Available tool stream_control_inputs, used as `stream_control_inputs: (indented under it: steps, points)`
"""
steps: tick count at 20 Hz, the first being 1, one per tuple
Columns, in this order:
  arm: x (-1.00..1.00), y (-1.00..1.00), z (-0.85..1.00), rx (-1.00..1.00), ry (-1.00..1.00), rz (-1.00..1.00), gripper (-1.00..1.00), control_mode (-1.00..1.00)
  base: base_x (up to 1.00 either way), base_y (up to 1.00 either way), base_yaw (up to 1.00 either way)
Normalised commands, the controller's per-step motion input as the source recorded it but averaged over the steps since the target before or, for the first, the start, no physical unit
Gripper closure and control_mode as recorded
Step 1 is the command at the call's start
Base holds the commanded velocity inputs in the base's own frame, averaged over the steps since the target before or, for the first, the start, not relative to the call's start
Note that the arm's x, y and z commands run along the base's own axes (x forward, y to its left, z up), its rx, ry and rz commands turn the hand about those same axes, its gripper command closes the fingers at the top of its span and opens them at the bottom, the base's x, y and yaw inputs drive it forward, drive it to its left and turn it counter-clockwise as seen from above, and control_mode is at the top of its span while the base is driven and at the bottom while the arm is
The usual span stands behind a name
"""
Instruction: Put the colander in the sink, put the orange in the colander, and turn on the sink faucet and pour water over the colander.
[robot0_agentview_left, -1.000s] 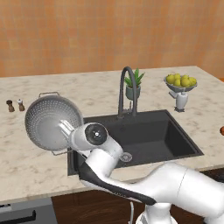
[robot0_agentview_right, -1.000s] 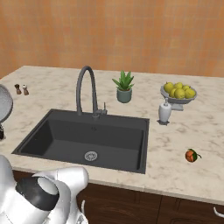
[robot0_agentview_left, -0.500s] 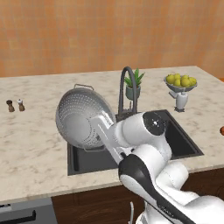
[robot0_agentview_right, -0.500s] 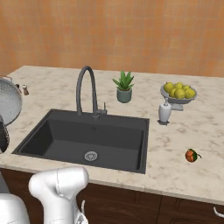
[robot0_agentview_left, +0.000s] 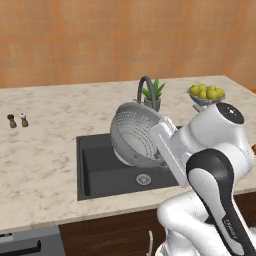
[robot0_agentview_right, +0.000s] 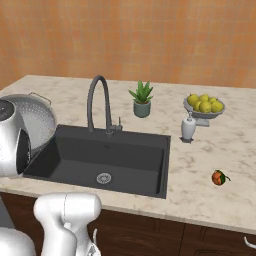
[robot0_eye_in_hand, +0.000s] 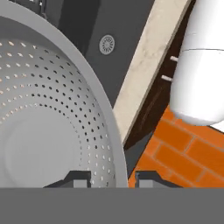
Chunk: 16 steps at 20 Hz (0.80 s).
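The colander (robot0_agentview_left: 136, 140), a perforated silver-grey metal bowl, hangs tilted on its side above the dark sink (robot0_agentview_left: 95, 172). My gripper (robot0_agentview_left: 156, 131) is shut on its right rim. In the hand view the colander (robot0_eye_in_hand: 48, 122) takes up the left, and its rim runs between the two dark fingertips (robot0_eye_in_hand: 78, 178) of the gripper (robot0_eye_in_hand: 113, 179), with the sink (robot0_eye_in_hand: 83, 22) and its drain beyond. From the right base view the colander (robot0_agentview_right: 37, 120) is over the left end of the sink (robot0_agentview_right: 125, 155). The orange (robot0_agentview_right: 218, 177) lies on the counter right of the sink. The sink faucet (robot0_agentview_right: 97, 100) arches behind the basin.
A potted plant (robot0_agentview_right: 142, 100), a footed bowl of yellow fruit (robot0_agentview_right: 203, 106) and a white soap dispenser (robot0_agentview_right: 188, 127) stand behind and right of the sink. Two small shakers (robot0_agentview_left: 17, 120) sit on the far left of the counter. My own white arm bulks low in front of the counter.
The colander has travelled right with my gripper, from above the left counter to above the sink. The orange and faucet have not moved.
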Motion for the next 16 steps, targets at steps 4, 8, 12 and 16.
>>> stream_control_inputs:
  steps: [4, 8, 12, 16]
  points:
    - [-0.38, -1.0, 0.08, 0.0, 0.24, -0.32, 1.0, -1.0, 0.0, 0.0, 0.0]
    - [-0.06, -1.0, 0.41, 0.0, 0.06, -0.37, 1.0, -1.0, 0.0, 0.0, 0.0]
    - [0.0, -1.0, 0.5, 0.01, 0.01, -0.28, 1.0, -1.0, 0.0, 0.0, 0.0]
    - [-0.04, -0.98, 0.18, 0.03, 0.02, -0.19, 1.0, -1.0, 0.0, 0.0, 0.0]
